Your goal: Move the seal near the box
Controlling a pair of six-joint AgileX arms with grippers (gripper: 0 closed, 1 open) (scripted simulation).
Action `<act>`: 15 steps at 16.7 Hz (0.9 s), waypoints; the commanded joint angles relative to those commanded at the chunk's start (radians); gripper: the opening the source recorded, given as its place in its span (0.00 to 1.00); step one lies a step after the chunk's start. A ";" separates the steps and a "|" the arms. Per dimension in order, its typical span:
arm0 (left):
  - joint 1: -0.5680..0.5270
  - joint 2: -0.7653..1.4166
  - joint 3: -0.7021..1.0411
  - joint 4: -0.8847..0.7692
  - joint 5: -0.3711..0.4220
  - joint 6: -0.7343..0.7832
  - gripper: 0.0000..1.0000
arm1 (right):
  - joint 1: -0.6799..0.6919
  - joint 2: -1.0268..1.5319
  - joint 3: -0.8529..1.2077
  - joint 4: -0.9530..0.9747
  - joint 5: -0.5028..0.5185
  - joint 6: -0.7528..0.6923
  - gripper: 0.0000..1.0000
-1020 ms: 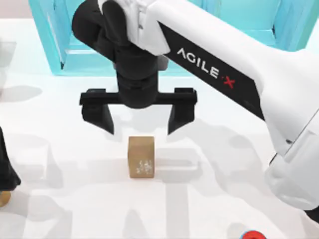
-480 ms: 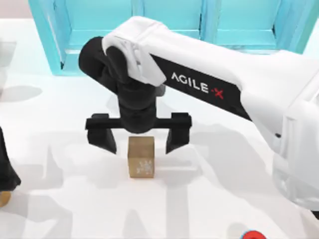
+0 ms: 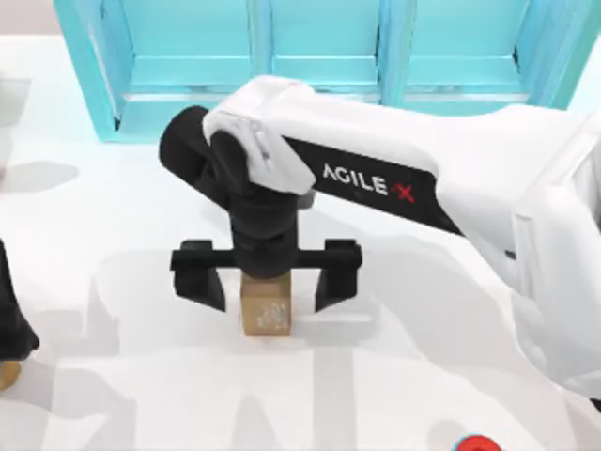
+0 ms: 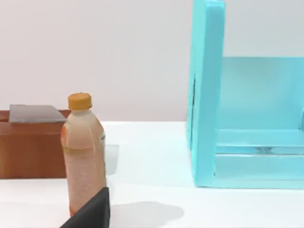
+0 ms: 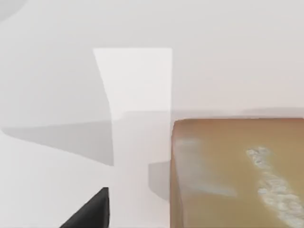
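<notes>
Right pincer (image 3: pixel 267 282) spread over seal (image 3: pixel 266 308).
Seal upright on white surface (image 3: pixel 394 376), near centre, between the black fingers (image 3: pixel 202 280), untouched. Turquoise cabinet (image 3: pixel 319 56) at 12 o'clock. Left pincer (image 3: pixel 11 334) parked at 9 o'clock, beside bottle (image 4: pixel 84 154); cannot tell its state.

- Seal (image 5: pixel 237 173) sat close under the camera, tan-brown, with whitish marks across its facing side.
- White worktop (image 5: pixel 142 28) lay around it, crossed by grey shadows.
- One black fingertip (image 5: pixel 90 213) of the right claw showed beside the seal, apart from it.
</notes>
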 joint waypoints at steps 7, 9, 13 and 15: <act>0.000 0.000 0.000 0.000 0.000 0.000 1.00 | 0.000 0.000 0.000 0.000 0.000 0.000 0.55; 0.000 0.000 0.000 0.000 0.000 0.000 1.00 | 0.000 0.000 0.000 0.000 0.000 0.000 0.40; 0.000 0.000 0.000 0.000 0.000 0.000 1.00 | 0.000 0.000 0.000 0.000 0.000 0.000 0.10; 0.000 0.000 0.000 0.000 0.000 0.000 1.00 | 0.000 0.000 0.000 0.000 0.000 0.000 0.00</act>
